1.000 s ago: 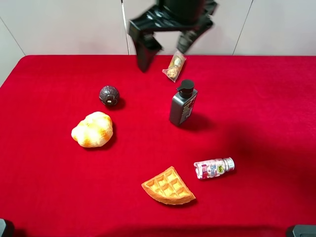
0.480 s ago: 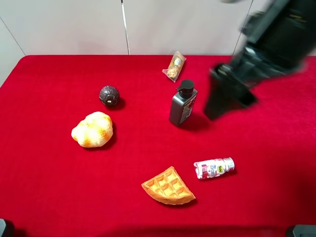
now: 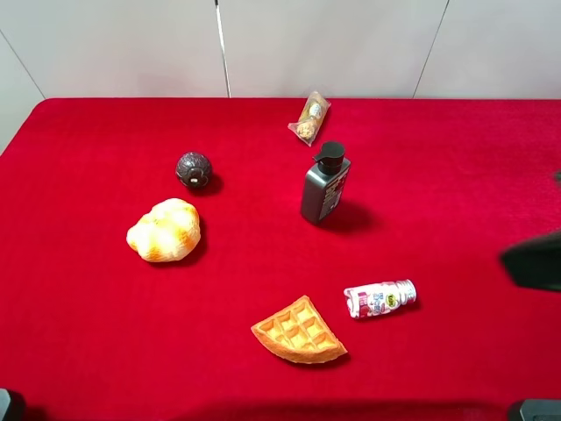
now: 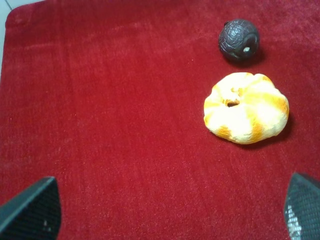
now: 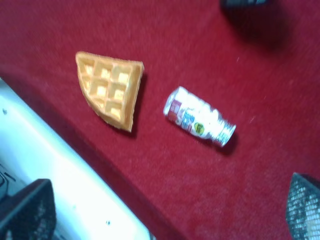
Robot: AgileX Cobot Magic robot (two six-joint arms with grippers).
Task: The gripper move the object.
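Nothing on the table is moving yet: the object (image 3: 194, 169) is sitting free at 10 o'clock on the table (image 3: 438, 158). The left pincer (image 4: 165, 210) and right pincer (image 5: 170, 210) are both gaping wide, holding nothing.

Object (image 3: 194, 169) open from above, bread roll (image 3: 164, 230) near, pump bottle (image 3: 324, 183) well apart.

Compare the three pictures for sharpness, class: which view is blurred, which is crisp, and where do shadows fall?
Exterior high view: crisp, with the pump bottle casting a soft shadow to its right, and a dark smeared shape at the right edge. Left wrist view: sharp on the dark ball and bread roll. Right wrist view: motion-blurred overall, softening the waffle and the small bottle's label.
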